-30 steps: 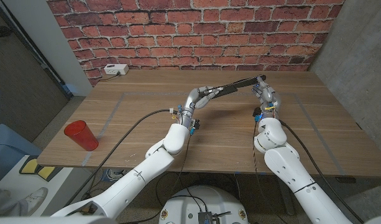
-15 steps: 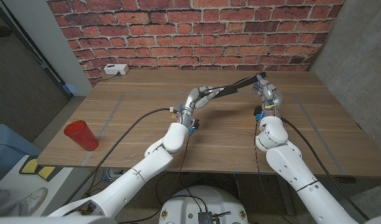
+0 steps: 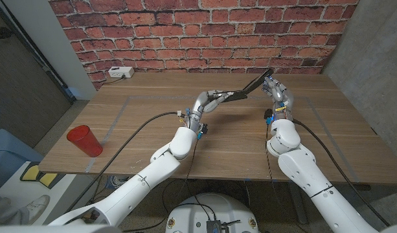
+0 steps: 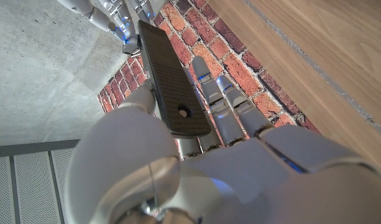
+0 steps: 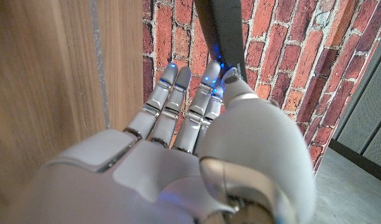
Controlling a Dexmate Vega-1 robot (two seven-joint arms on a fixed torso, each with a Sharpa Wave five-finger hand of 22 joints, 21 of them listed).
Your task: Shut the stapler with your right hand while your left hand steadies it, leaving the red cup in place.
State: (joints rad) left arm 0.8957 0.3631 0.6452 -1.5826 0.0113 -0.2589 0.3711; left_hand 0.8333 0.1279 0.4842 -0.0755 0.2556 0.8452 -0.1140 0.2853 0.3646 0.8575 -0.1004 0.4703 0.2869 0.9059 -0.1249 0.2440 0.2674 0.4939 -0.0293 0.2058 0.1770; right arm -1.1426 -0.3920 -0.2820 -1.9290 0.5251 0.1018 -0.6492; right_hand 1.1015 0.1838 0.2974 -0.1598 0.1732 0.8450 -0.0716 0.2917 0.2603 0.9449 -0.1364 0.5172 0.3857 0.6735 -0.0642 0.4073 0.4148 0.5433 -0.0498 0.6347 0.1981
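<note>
While my left hand point(image 3: 210, 101) grips the stapler point(image 3: 245, 90) at its hinge end near the table's point(image 3: 153, 90) far edge, the raised arm slants up and rightward, its long axis aimed at my right hand point(image 3: 274, 90). Right fingertips point(image 5: 230, 76) touch that free tip, fingers extended, pinching it against the thumb. Closing looks like a swing up and leftward from there. Red cup point(image 3: 85, 141) stands well apart, left.

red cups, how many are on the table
1. The red cup stands upright near the table's front left corner, far from the stapler and both hands. No other cup shows.
</note>
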